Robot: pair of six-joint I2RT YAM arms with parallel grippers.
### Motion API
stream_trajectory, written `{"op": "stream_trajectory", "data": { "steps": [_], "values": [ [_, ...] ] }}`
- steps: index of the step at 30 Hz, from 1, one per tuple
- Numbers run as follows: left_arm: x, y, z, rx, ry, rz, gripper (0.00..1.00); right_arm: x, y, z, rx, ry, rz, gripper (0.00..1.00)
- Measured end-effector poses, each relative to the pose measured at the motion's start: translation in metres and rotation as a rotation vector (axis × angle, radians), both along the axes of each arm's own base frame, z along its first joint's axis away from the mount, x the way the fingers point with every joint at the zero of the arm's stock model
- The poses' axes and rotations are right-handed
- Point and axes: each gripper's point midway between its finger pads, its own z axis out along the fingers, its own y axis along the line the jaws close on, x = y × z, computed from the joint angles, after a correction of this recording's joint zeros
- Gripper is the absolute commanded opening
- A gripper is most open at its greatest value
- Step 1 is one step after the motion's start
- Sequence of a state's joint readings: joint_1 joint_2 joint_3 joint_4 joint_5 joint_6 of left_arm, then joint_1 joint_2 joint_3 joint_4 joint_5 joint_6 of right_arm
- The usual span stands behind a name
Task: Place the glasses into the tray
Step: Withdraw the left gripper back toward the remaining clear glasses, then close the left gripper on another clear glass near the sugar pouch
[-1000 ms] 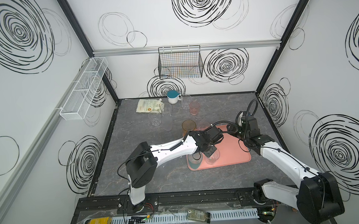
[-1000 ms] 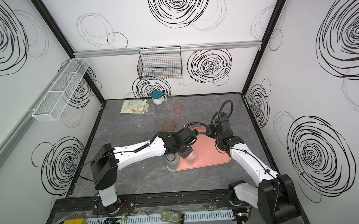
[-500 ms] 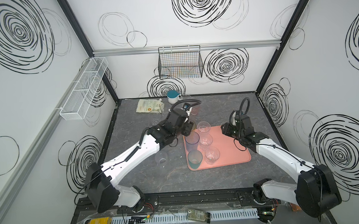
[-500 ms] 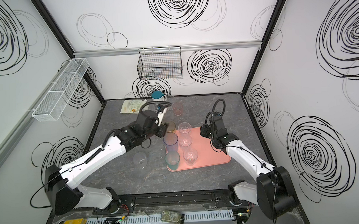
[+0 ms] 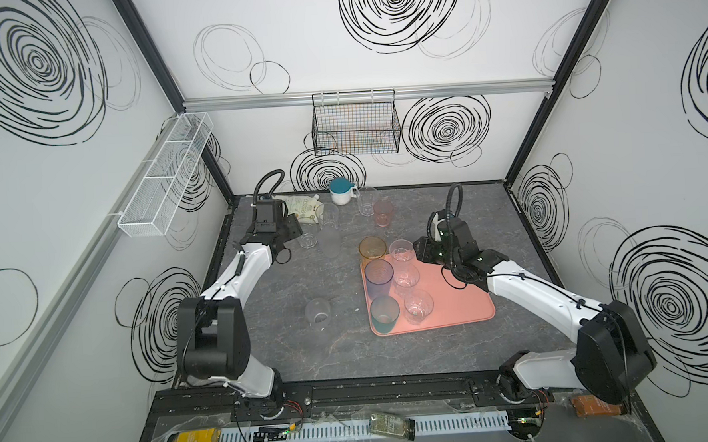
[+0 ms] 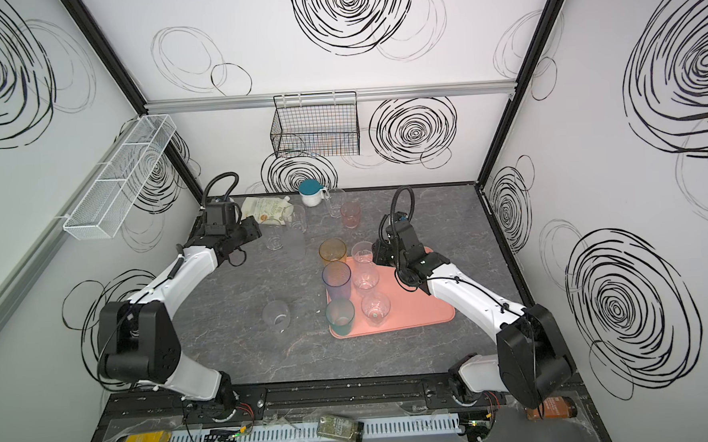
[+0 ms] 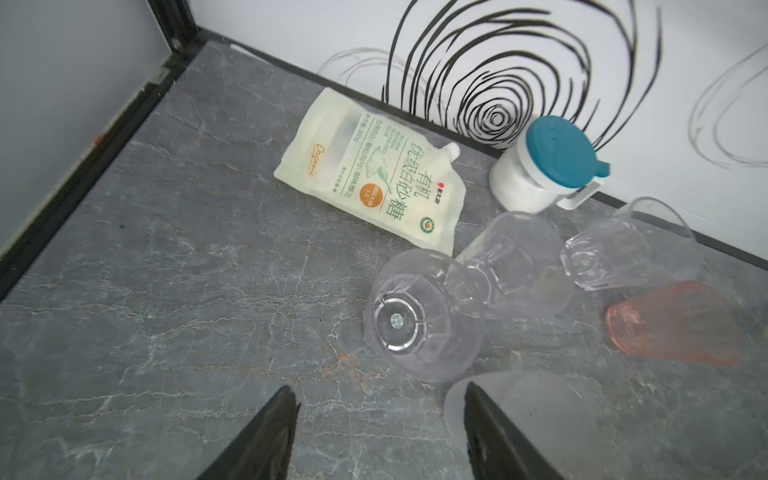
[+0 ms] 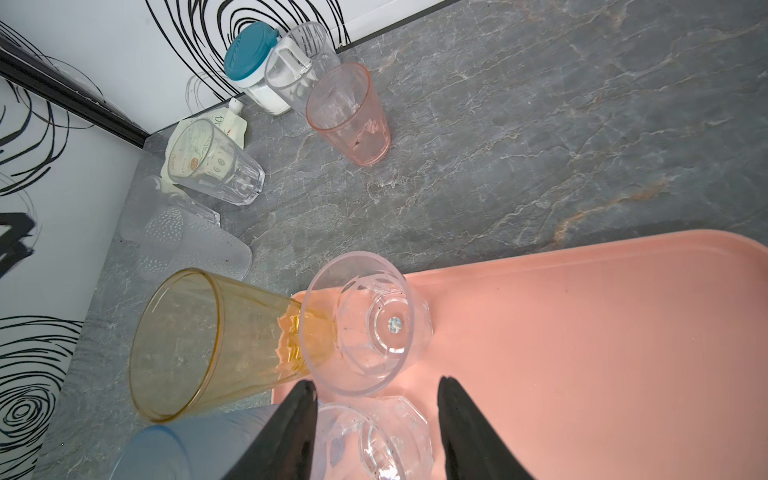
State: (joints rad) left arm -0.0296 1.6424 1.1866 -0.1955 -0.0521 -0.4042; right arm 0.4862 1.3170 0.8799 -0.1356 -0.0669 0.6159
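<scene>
**Free room and obstructions, placed relative to the tray [image 5: 452, 304].** The tray's right half lies bare, except where the right arm [image 5: 483, 265] overhangs its far edge. Six upright glasses [image 5: 405, 275] fill its left half. The amber one [image 5: 372, 248] stands on its far left corner. Left of the tray, one clear glass [image 5: 318, 311] stands alone on bare worktop [image 5: 392, 353]. Beyond the tray's far left corner, a frosted glass [image 5: 329, 243], pink tumbler [image 5: 383, 213], mug [image 5: 339, 191] and pouch [image 5: 301, 208] crowd together, leaving only narrow gaps.
</scene>
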Motion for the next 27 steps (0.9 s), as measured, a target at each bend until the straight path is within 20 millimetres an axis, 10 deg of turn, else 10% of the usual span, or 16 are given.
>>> {"op": "stream_trajectory", "data": {
  "steps": [16, 27],
  "values": [
    [0.046, 0.001, -0.059, 0.062, 0.130, -0.034, 0.46, -0.015, -0.011, -0.003, -0.027, -0.025, 0.011, 0.52],
    [0.059, 0.009, -0.071, 0.177, 0.173, -0.050, 0.00, -0.015, -0.014, -0.009, -0.036, -0.016, 0.007, 0.52]
  ]
}}
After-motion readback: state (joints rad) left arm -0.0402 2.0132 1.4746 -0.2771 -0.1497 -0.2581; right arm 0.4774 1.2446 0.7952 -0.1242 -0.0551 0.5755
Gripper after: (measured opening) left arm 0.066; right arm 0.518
